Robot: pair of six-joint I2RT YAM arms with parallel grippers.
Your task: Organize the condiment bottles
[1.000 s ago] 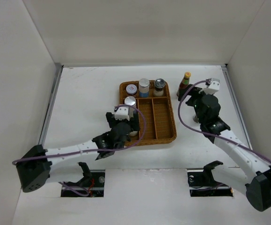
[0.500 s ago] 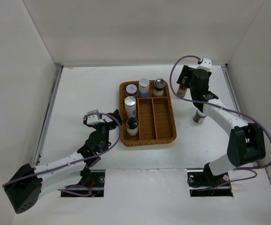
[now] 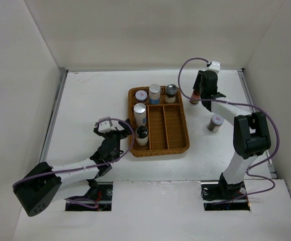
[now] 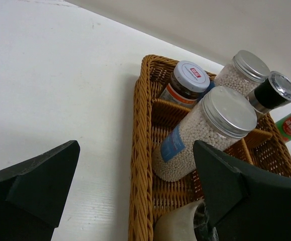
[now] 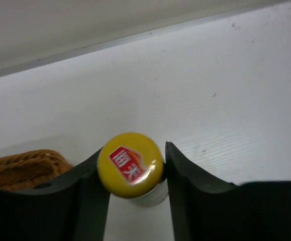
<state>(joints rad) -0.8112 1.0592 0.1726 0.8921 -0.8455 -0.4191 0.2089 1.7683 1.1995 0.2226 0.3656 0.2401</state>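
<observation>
One slim red sauce bottle stands on the tabletop just right of the wicker tray. My right jaws pinch its yellow cap from both sides. Five other bottles stand inside the tray, and a silver-lidded jar stands alone on the tabletop nearby. My left jaws are spread wide, empty, beside the tray's left rim.

1. A brown wicker tray lies mid-table, its two long right compartments bare.
2. Five condiment bottles stand in it: three across the far row and two down the left column.
3. A silver-lidded jar stands alone on the table, right of the tray.
4. The right gripper covers most of the red sauce bottle, which is off the tray's far right corner.
5. The left gripper hovers near the tray's left side.
</observation>
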